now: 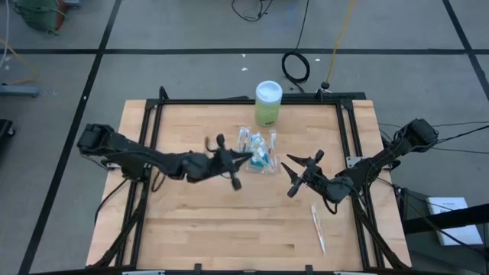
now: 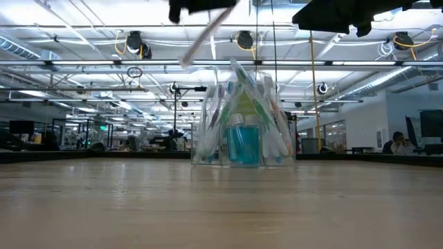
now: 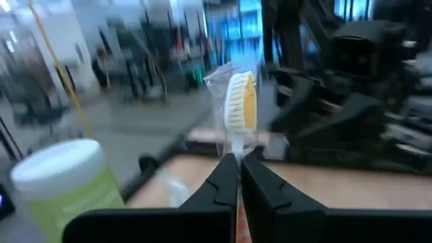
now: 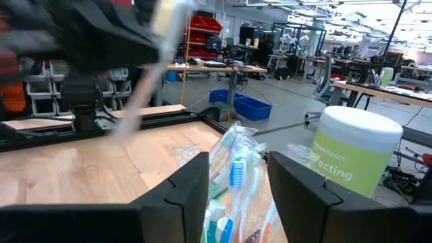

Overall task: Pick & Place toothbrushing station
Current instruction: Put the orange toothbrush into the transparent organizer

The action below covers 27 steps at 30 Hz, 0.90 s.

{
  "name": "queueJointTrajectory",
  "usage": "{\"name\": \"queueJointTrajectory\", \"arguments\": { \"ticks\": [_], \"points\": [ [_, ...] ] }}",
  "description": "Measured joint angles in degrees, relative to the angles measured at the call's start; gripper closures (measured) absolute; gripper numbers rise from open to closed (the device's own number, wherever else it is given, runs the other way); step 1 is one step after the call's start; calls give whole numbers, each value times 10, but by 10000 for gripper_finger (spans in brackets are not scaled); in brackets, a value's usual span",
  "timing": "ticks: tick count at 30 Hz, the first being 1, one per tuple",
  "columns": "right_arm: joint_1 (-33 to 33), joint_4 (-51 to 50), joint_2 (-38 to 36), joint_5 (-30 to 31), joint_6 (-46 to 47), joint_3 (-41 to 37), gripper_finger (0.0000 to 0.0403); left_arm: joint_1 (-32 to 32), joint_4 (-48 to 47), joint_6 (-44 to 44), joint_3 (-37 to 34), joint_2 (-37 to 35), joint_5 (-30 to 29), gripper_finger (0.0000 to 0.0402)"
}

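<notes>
Toothbrush holder (image 1: pixel 258 150) stands upright mid-desk (image 1: pixel 199 221), packed with wrapped brushes and a blue bottle, just in front of the green canister (image 1: pixel 268 102). Left end effector (image 3: pixel 237 177) is up off the desk just beside the holder, pinched tight on a wrapped toothbrush (image 3: pixel 239 102). Right end effector (image 4: pixel 237 177) partly open, near the holder's other side. Another wrapped toothbrush (image 1: pixel 318 227) lies flat near the desk's right edge.

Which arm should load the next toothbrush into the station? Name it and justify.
Left, probably. The left gripper is shut on a wrapped toothbrush beside the toothbrushing station. The right gripper is open and empty facing the station; another toothbrush lies on the table.
</notes>
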Motion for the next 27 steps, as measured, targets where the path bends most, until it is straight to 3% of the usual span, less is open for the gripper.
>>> {"name": "queueJointTrajectory", "arguments": {
  "ticks": [4,7,11,15,21,27],
  "points": [
    [0,7,0,0,1,0,261,67,267,15,-120,27,70,393],
    [0,10,0,0,1,0,261,117,374,-26,-174,65,96,398],
    [-1,16,0,0,-1,0,261,167,460,-67,-195,120,152,392],
    [-1,17,0,0,-2,0,261,185,489,-81,-182,178,208,398],
    [-1,15,0,0,-2,0,261,172,478,-118,-176,229,125,392],
    [-1,14,0,0,-3,0,261,130,480,-105,-176,234,39,399]
  ]
}}
